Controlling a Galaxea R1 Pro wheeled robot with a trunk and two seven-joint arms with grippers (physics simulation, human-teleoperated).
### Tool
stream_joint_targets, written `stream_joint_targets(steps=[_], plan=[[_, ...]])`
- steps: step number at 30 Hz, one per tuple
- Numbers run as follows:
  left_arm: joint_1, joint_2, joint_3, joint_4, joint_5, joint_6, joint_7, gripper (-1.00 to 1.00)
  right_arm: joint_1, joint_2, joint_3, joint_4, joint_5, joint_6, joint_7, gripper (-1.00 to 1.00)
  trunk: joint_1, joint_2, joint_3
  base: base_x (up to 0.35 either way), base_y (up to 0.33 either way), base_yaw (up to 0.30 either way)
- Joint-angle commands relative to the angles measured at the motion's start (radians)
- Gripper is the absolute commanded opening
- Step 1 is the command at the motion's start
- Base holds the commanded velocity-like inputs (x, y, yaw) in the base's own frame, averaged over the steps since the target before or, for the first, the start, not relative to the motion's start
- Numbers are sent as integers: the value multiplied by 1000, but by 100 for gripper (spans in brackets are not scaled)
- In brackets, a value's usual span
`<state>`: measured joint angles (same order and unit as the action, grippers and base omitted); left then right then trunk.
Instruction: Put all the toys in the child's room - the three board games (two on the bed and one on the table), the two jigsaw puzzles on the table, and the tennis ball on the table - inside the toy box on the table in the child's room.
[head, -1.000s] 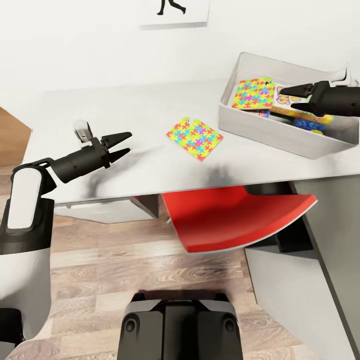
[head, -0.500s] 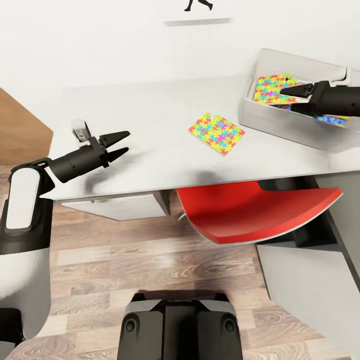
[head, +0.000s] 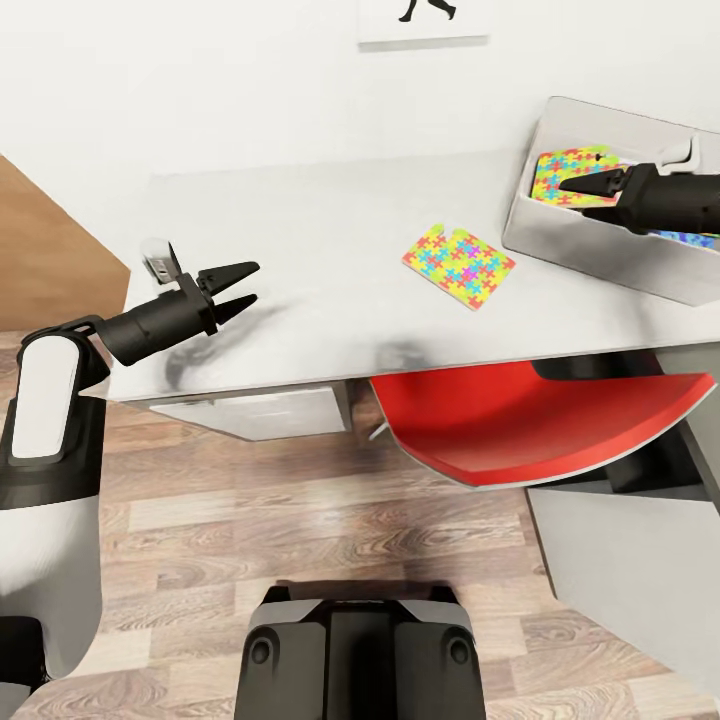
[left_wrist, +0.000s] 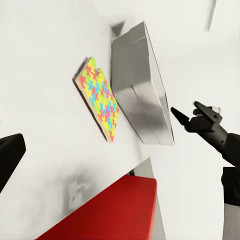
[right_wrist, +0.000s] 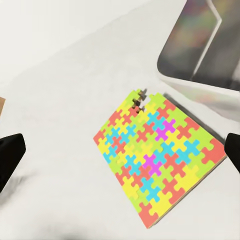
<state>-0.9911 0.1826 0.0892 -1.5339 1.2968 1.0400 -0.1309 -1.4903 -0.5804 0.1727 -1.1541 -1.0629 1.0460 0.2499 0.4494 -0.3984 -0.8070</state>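
White wall (head: 250, 90), wood plank floor (head: 300, 530), red chair (head: 530, 420) under desk

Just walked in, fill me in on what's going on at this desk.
A two-armed robot is tidying toys. One jigsaw puzzle lies on the table; another sits in the toy box. Both the left gripper and the right gripper hover with jaws open, holding nothing.
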Motion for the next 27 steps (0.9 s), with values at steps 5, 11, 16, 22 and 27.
stream_joint_targets(steps=[5,11,16,22,27], plan=[[-1,0,1,0,-10,4,-10,100,-1,8,2,1,10,1,-17,100,1,-2,-1,-2,34,0],[0,1,1,0,-10,4,-10,100,0,24,1,1,8,1,-71,100,1,-2,0,-1,16,-36],[0,1,1,0,-10,4,-10,100,2,35,1,-2,6,1,-114,100,1,-2,2,0,7,-130],[0,2,1,0,-10,3,-10,100,11,55,1,-10,5,1,-173,100,1,-2,7,0,3,-189],[0,3,1,0,-10,4,-10,100,15,67,1,-17,4,1,-218,100,1,-2,9,0,2,-146]])
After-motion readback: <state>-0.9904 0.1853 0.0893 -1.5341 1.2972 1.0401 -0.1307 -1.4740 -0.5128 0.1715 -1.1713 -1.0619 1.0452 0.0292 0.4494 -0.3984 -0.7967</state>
